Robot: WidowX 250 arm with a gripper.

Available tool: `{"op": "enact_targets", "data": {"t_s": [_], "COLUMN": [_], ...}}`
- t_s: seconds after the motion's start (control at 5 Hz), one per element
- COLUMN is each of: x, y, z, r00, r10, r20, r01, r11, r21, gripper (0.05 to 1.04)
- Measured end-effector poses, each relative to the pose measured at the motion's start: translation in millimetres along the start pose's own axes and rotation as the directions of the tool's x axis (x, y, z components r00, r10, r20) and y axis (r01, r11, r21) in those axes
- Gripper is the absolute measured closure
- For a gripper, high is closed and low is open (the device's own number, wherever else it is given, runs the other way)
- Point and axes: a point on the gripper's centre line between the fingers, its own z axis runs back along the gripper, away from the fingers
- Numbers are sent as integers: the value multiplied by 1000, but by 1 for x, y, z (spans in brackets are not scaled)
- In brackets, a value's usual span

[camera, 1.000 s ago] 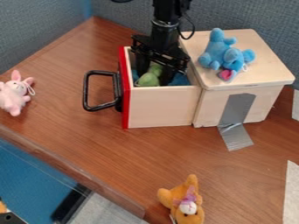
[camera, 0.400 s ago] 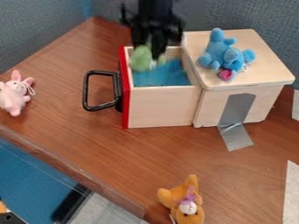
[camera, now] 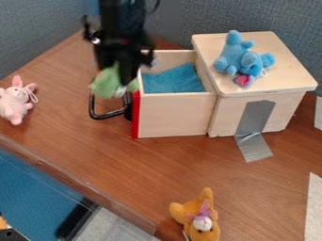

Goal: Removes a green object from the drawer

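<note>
The black gripper [camera: 117, 81] hangs in the upper left of the view, just outside the drawer's red front and over its black handle. It is shut on the green object [camera: 108, 84], a soft toy held in the air beside the drawer's left edge. The wooden drawer [camera: 175, 115] stands pulled out, with blue cloth [camera: 173, 80] on its floor. Part of the green toy and part of the handle are hidden behind the gripper and toy.
A blue plush toy [camera: 243, 57] lies on the wooden cabinet [camera: 283, 75], right of the drawer. A pink plush rabbit [camera: 16, 100] lies at the far left, an orange plush toy [camera: 197, 217] near the front. Grey tape [camera: 255, 122] runs from cabinet to table.
The gripper has risen out of the drawer with the green toy and moved left, past the red front. The drawer and other toys have stayed put.
</note>
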Motion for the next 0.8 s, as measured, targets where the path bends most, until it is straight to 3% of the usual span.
{"op": "enact_targets", "data": {"t_s": [0.2,0.4,0.6,0.8], "x": [-33,-47,-48,-46], "y": [13,19,23,15], "z": [-29,-58,-87,-101], "r00": [998,997,996,994], "r10": [3,-13,-20,-47], "r20": [-63,-76,-90,-100], "r01": [-2,16,25,52], "r11": [1000,999,998,998], "r21": [27,37,59,48], "gripper": [692,692,692,692]}}
